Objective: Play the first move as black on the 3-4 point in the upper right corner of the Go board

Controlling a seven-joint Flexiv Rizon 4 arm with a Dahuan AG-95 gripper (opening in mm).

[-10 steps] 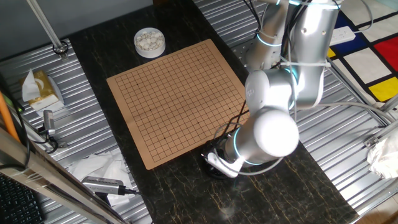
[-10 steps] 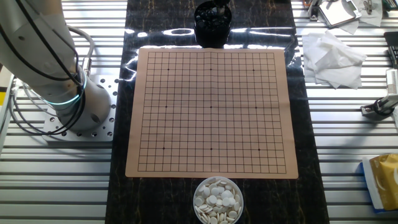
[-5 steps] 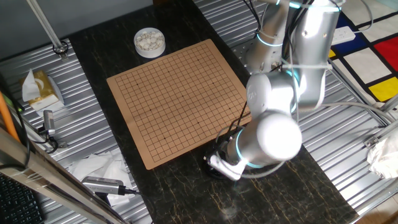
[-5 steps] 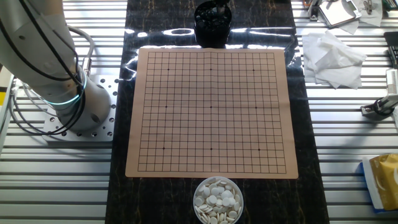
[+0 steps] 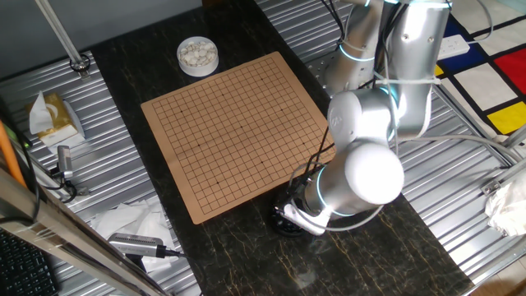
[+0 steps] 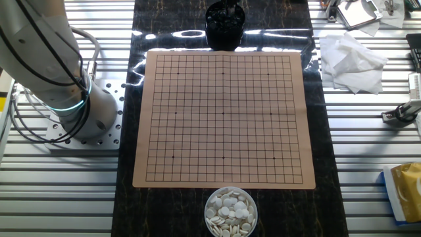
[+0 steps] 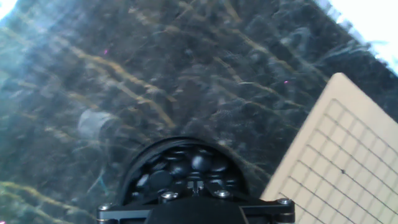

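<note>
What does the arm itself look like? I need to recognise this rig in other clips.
The arm has silver-white, rounded links with glowing cyan rings at the joints and thin black cables looping beside the wrist. Its base is a grey cylinder. The gripper has a white body and a black bar with silver screws.

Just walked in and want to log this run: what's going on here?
The robot arm has its gripper down at the black bowl of black stones, beside one edge of the Go board, apparently to pick one up. Whether it holds a stone can't be seen. The board has no stones on it yet. The bowl of white stones sits untouched at the opposite edge.
</note>
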